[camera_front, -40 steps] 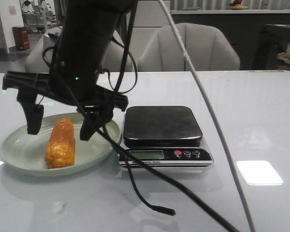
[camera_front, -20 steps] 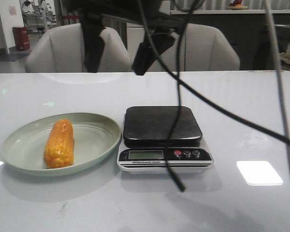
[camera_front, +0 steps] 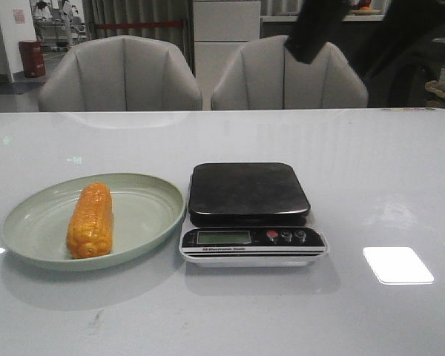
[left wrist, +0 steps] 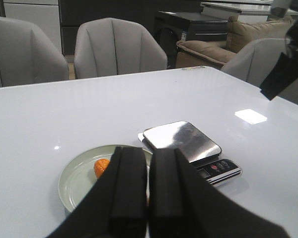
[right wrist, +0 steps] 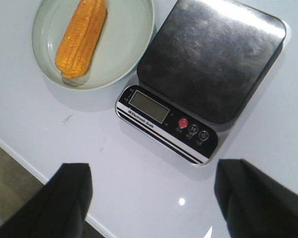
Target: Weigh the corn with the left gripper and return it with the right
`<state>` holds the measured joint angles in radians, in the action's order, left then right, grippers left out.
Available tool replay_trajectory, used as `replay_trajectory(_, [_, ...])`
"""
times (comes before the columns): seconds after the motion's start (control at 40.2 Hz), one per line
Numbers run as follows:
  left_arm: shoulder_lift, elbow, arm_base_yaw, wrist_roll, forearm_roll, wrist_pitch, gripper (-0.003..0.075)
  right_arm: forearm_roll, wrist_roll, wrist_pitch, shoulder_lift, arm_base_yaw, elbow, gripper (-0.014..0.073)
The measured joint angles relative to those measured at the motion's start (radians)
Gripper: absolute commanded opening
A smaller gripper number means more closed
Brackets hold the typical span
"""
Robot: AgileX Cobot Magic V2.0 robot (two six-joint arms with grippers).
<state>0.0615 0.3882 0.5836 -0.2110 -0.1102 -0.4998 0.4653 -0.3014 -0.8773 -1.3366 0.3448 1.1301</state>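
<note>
**Corn on the plate, both arms high — right arm's withdrawal comes next**

The corn (camera_front: 90, 220) lies on the plate (camera_front: 144, 215) toward the desk's front-left, the scale (camera_front: 248, 215) just beside it with a bare platform. The left gripper (left wrist: 146, 188) hangs high above, fingers pressed together, holding nothing; the right gripper (right wrist: 149, 198) is spread wide and empty. Judged from this, the left should stay clear while the right finishes withdrawing from the returned corn.

corn (camera_front: 90, 220) in plate (camera_front: 144, 215) — scale (camera_front: 248, 211) just right — chairs (camera_front: 121, 74) behind table (camera_front: 386, 163)
</note>
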Motion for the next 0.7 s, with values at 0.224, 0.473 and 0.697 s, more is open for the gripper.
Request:
replay_trajectory(0.224, [0.000,0.000,0.000,0.000,0.000,0.000,0.0132,0.026,-0.095,0.135,0.294,-0.013,-0.245,0.0606])
replay_trajectory(0.473, [0.000,0.000,0.000,0.000,0.000,0.000,0.0132,0.032,-0.139,0.287,0.688,-0.013,-0.484,0.0606])
replay_trajectory(0.697, [0.000,0.000,0.000,0.000,0.000,0.000,0.0132,0.033,-0.179,0.413,0.989,-0.013,-0.696,0.0606])
